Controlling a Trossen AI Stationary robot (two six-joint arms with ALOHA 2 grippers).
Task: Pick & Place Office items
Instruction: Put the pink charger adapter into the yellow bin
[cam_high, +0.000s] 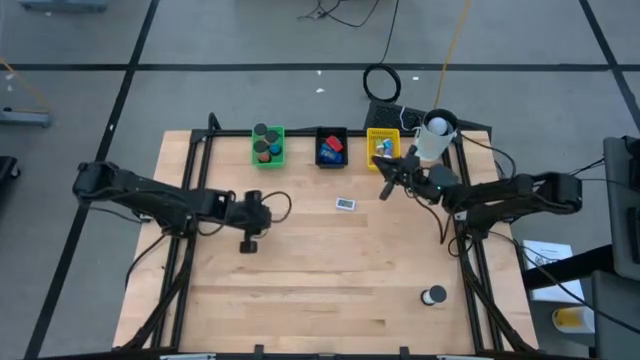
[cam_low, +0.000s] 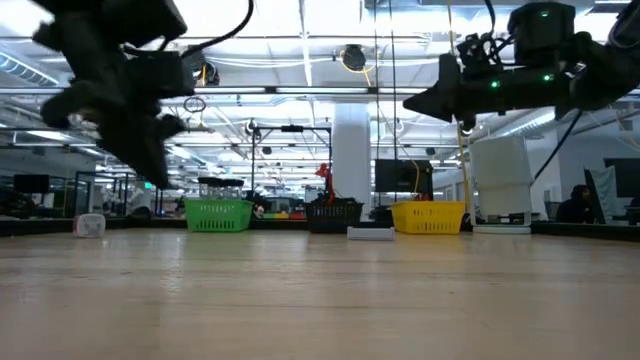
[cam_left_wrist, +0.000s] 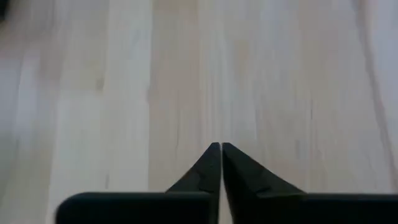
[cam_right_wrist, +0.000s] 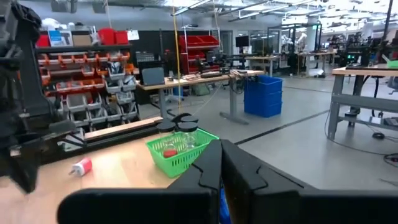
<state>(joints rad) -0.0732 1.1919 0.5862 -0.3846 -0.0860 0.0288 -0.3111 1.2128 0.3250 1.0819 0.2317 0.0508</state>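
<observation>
Wooden planks make up the tabletop, and most of it is bare.

Closest to the front edge, near the right corner, sits a small jar with a dark lid and a white body. It stands alone with lots of open wood around it.

Farther in, the left hand hangs over the left middle of the tabletop. Its two dark fingers are pressed together and hold nothing. Only plain wood shows under them.

Past that, near the middle, lies a little flat white piece with a dark patch on it. It has free room on every side.

The right hand floats in the air just in front of the yellow tray. Its fingers are tight together too and hold nothing.

Along the far edge three trays stand in a row with gaps between them. The green tray holds clear dark-lidded jars with a bit of red and blue. The black tray holds blue and red blocks. The yellow tray holds tiny pieces, too small to tell apart. A white cup stands just right of the yellow tray, by the far right corner.
</observation>
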